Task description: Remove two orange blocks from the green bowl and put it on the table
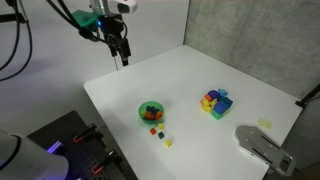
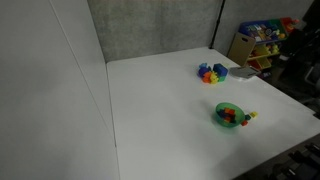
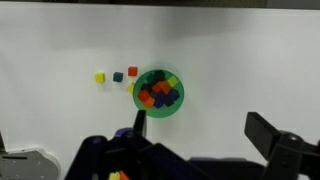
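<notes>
The white table [image 1: 200, 70] is mostly bare, with broad open surface; the gripper [image 1: 121, 55] hangs high with nothing in it, roughly above the green bowl [image 1: 151, 112]. The multicoloured block cluster [image 1: 215, 102] sits well apart from the bowl, toward another side. In the wrist view the jaws stand wide apart with the bowl showing between them farther off; the orange blocks [image 3: 150, 98] lie inside it among other cubes, and four loose cubes [image 3: 117, 76], one red, one dark and two yellow, line up on the table just beside its rim.
</notes>
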Motion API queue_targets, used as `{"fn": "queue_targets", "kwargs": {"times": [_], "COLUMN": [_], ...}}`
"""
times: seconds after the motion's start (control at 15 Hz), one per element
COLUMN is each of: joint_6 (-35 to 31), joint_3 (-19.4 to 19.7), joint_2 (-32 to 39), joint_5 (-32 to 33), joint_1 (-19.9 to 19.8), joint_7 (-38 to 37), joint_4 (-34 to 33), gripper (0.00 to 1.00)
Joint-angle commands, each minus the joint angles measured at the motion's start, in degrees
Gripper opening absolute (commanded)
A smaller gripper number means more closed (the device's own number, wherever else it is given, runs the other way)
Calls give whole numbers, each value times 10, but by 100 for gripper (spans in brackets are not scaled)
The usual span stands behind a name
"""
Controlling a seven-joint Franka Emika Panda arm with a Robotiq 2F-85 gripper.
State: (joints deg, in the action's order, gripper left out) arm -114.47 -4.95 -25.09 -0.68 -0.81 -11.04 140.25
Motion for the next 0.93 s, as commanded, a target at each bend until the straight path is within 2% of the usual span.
{"fn": "queue_targets", "kwargs": {"times": [0.0,0.4,0.67,0.87], "joint_6": [-46,-131,-147,-149], "joint_3": [-1,-7,3,12], "joint_2": [80,211,285,325], "joint_5": [14,67,94,90], "joint_1": [3,6,14,19], "joint_7": [0,-20,-20,-26], "joint_4": [-28,-70,-108,-129], "gripper": [100,100,100,100]}}
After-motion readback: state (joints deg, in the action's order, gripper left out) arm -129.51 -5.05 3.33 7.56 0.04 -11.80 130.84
